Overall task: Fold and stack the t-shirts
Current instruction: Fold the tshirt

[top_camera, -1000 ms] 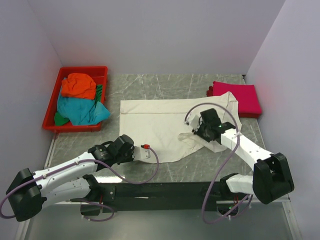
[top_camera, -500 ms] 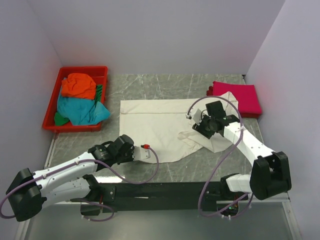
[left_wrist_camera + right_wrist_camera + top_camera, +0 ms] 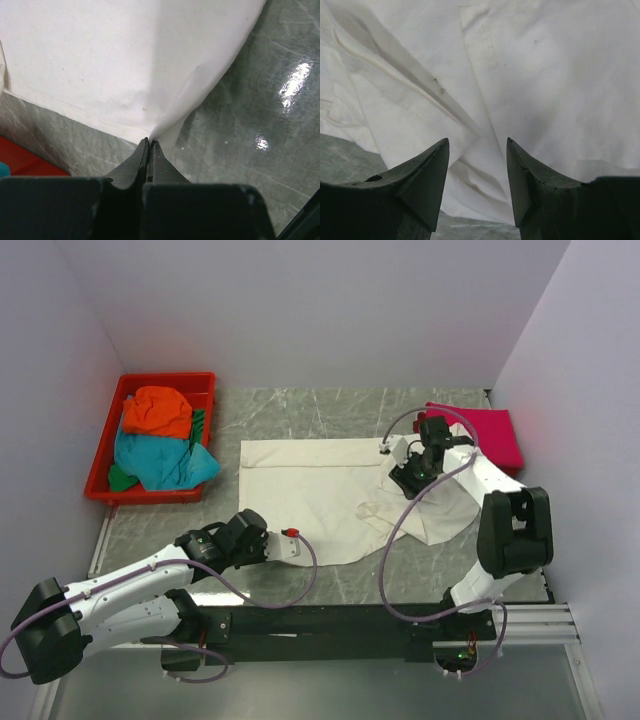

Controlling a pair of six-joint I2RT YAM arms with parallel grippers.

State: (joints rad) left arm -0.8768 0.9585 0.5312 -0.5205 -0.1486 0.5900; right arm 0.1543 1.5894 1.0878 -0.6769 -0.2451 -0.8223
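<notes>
A large cream-white t-shirt [image 3: 310,485] lies spread across the middle of the table, its right part bunched and folded over. At its near edge my left gripper [image 3: 299,548] is shut on the hem; the left wrist view shows the cloth [image 3: 125,60] pinched at the closed tips [image 3: 149,142]. My right gripper [image 3: 406,480] hovers open over the crumpled right part, with only wrinkled white fabric [image 3: 520,65] below the gap [image 3: 477,143] and nothing held. A folded magenta-pink t-shirt [image 3: 480,435] lies at the far right. Orange [image 3: 157,410] and teal [image 3: 160,462] t-shirts sit heaped in a tray.
The red plastic tray [image 3: 165,377] stands at the far left, with a bit of green cloth [image 3: 122,478] at its near corner. Walls close in the table on the left, back and right. Grey marble tabletop [image 3: 330,405] shows behind the white shirt.
My right gripper has opened, let go of the white cloth, and moved away from me over the shirt. The left gripper has kept its grip in place.
</notes>
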